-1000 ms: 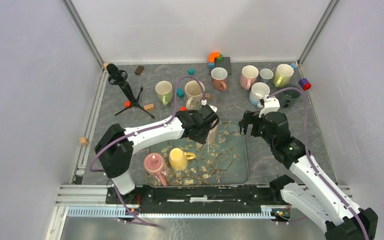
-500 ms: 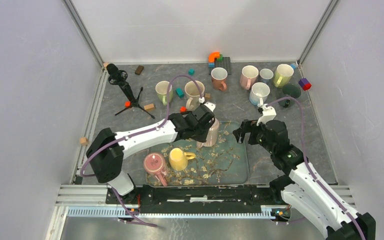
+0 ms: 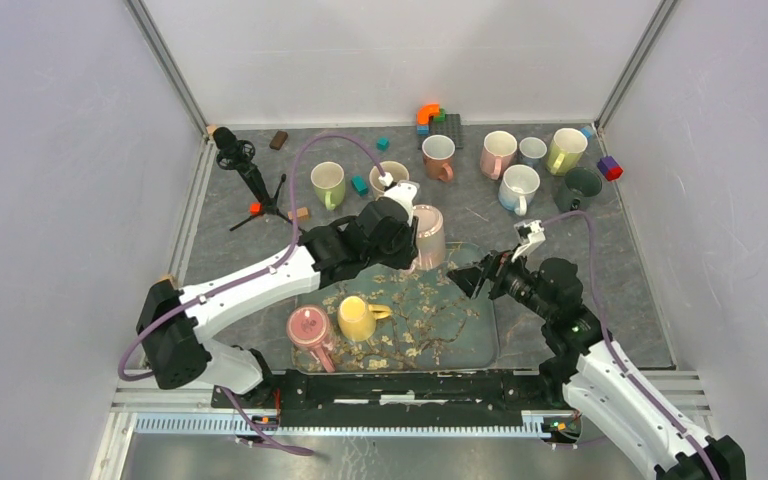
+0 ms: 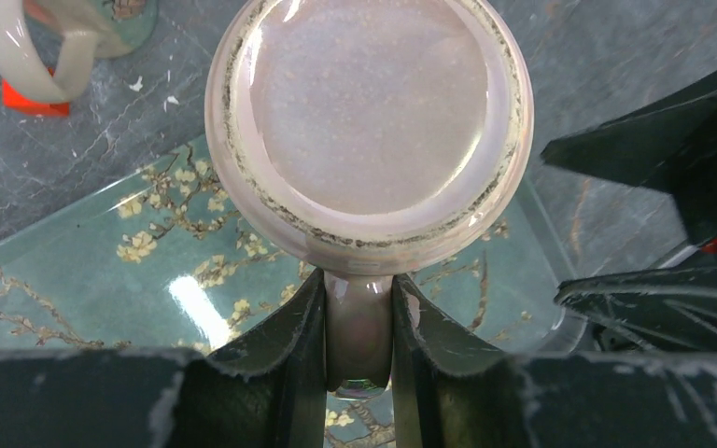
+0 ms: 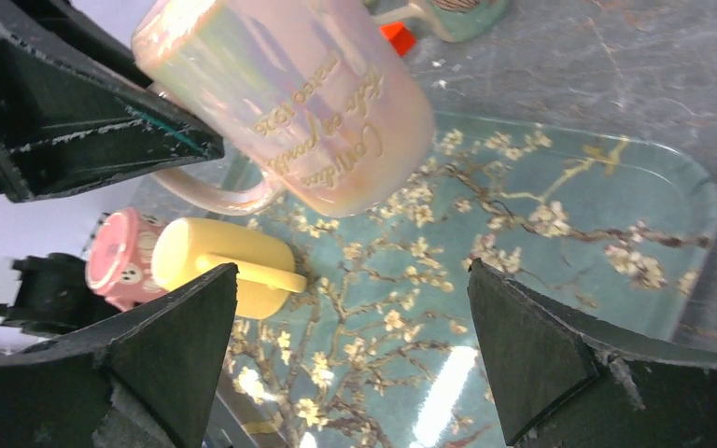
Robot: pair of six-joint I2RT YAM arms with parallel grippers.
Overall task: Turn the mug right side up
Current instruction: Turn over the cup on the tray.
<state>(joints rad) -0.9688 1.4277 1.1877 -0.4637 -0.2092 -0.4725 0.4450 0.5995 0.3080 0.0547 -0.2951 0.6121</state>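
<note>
A pale pink iridescent mug (image 3: 428, 237) hangs above the far edge of the floral tray (image 3: 472, 332), tilted, its base toward my left wrist camera and its mouth slanting down. My left gripper (image 3: 407, 241) is shut on the mug's handle (image 4: 358, 322); the flat base (image 4: 369, 103) fills the left wrist view. In the right wrist view the mug (image 5: 308, 103) shows gold lettering upside down. My right gripper (image 3: 466, 280) is open at the tray's right side, just right of the mug, with nothing between its fingers (image 5: 350, 271).
On the tray's left lie a yellow mug (image 3: 358, 318) upside down and a pink mug (image 3: 308, 328). Several upright mugs stand along the back, such as a green one (image 3: 328, 183). A small black tripod (image 3: 252, 182) and scattered blocks sit at the back left.
My left arm has raised the mug off the tray while tilting it. My right gripper has moved down and left toward the tray, staying open.
</note>
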